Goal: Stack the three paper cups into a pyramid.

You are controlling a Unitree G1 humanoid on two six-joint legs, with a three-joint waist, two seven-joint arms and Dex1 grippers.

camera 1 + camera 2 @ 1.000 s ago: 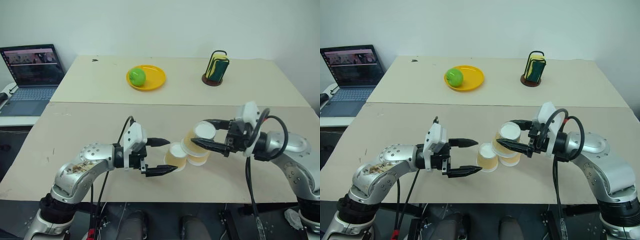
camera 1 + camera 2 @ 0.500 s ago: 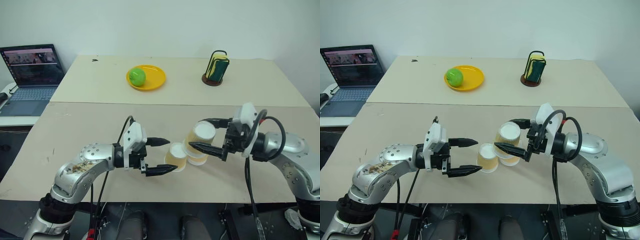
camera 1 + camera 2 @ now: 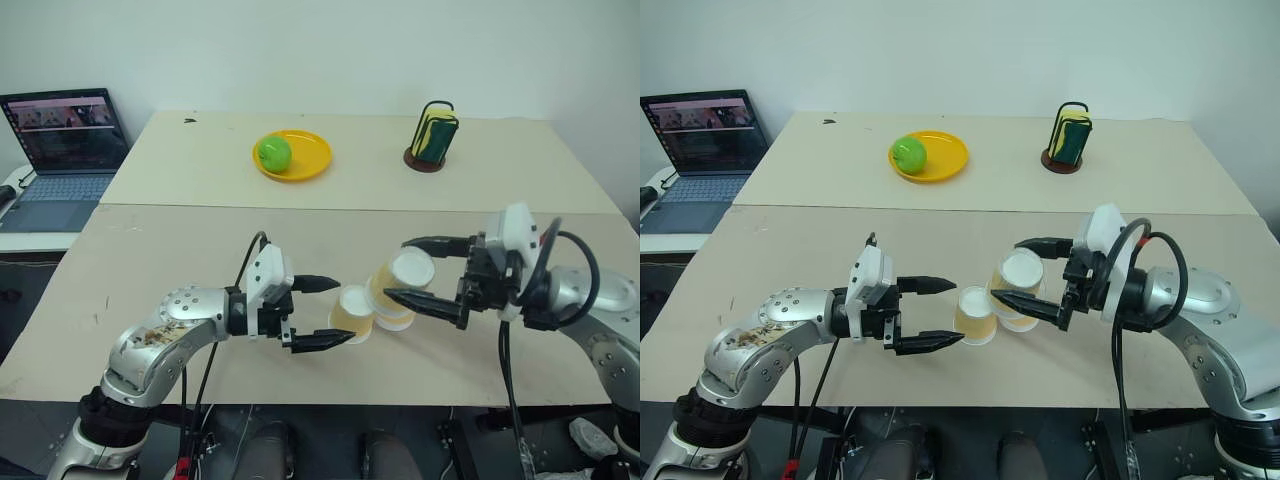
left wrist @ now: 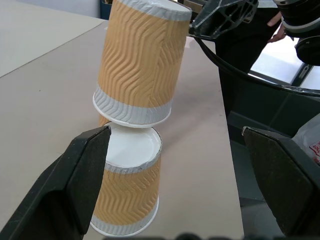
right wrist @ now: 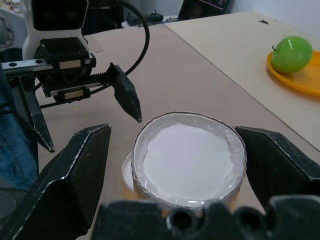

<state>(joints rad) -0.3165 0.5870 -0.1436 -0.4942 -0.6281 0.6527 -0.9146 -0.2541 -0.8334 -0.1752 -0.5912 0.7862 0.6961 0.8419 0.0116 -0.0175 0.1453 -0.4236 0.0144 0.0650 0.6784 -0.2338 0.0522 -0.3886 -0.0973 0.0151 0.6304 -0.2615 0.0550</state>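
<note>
Both claws spread wide, nothing pinched.

Left claw [image 3: 325, 312]: fingers level, pointing toward the cups. The near base cup [image 3: 352, 313] sits upside down on the tabletop [image 3: 180, 260] just past its fingertips, roughly in line with the gap between them, no contact visible. In the left wrist view that base cup [image 4: 129, 189] stands between the two fingers, white bottom up.

Right claw [image 3: 405, 270]: fingers level, pointing back toward the left claw, one on each side of the top cup [image 3: 400, 278], with clear space on one side only. In the right wrist view the top cup [image 5: 189, 160] is between the fingers, close to the right-hand one, white bottom facing up, untouched.

Top cup: upside down and visibly tilted in the left wrist view, its rim resting on the edge of the near base cup. Second base cup [image 3: 395, 318] is under it, mostly hidden; how squarely the top cup sits on that one cannot be told.

Beyond both claws, well apart: yellow plate [image 3: 310, 160] with a green apple [image 3: 274, 152], and a holder with a sponge [image 3: 433, 137]. Laptop [image 3: 62, 150] off to the left claw's side.
</note>
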